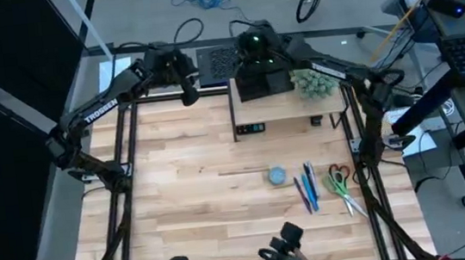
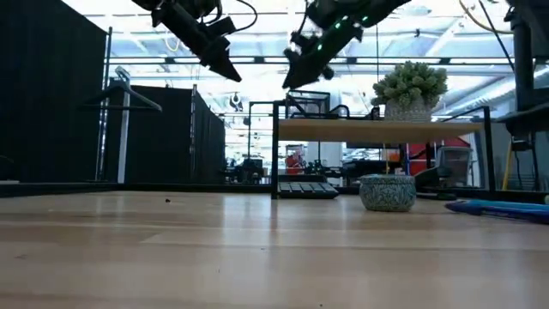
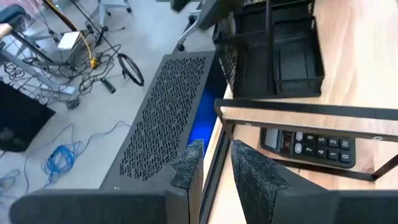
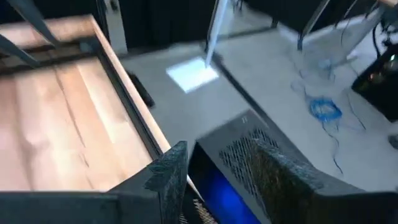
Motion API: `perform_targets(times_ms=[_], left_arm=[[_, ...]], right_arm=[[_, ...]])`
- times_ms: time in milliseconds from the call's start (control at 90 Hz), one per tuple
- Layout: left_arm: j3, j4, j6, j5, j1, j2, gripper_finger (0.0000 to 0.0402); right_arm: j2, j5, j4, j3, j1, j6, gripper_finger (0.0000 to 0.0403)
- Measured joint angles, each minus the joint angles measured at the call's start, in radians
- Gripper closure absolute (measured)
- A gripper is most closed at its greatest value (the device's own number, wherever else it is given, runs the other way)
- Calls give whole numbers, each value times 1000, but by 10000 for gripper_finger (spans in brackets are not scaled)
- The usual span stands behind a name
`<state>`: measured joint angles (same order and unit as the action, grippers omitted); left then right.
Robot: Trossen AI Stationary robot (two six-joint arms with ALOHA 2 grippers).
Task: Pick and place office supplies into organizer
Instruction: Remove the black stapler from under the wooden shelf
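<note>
The black mesh organizer point(image 1: 264, 82) point(image 3: 280, 56) stands on a wooden shelf riser point(image 1: 286, 107) at the table's far edge. The office supplies lie on the table to the near right: a round blue-grey pot point(image 1: 277, 175) point(image 2: 388, 191), blue and dark pens point(image 1: 308, 188) point(image 2: 506, 208), and scissors point(image 1: 340, 186) with red and green handles. My left gripper point(image 1: 187, 91) point(image 3: 214, 165) hangs open, high over the far edge and left of the riser. My right gripper point(image 1: 240, 49) point(image 4: 217, 165) hangs open, high above the organizer's far side. Both are empty.
A black calculator point(image 1: 250, 129) point(image 3: 308, 146) lies under the riser. A fuzzy green plant point(image 1: 314, 82) point(image 2: 412, 86) sits on the riser's right end. A grey perforated box point(image 1: 212, 63) point(image 3: 165, 118) stands just beyond the far edge. Bare wood point(image 1: 187, 195) spreads over the table's left and middle.
</note>
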<state>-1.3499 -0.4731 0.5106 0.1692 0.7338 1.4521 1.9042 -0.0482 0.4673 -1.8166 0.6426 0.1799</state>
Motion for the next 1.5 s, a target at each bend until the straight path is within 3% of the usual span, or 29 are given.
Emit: perform_targets(times_ms=[344,533,811,1189,1500], left_arm=[[0,-11,2,2,0,0,330],[0,-11,3,2,0,0,330],[1,-4,2,4,0,0,330],[1,64,-30,120,-5,20,330],[2,99,-61,122,-15,87,330]], right_arm=[[-4,2,44,-15,-4,20,243],[-71,-2,39,-15,-10,38,243],[-139,20,187,-15,5,-3,243],[-141,54,253,-15,38,26,243],[-234,46,397,-15,39,45,243]])
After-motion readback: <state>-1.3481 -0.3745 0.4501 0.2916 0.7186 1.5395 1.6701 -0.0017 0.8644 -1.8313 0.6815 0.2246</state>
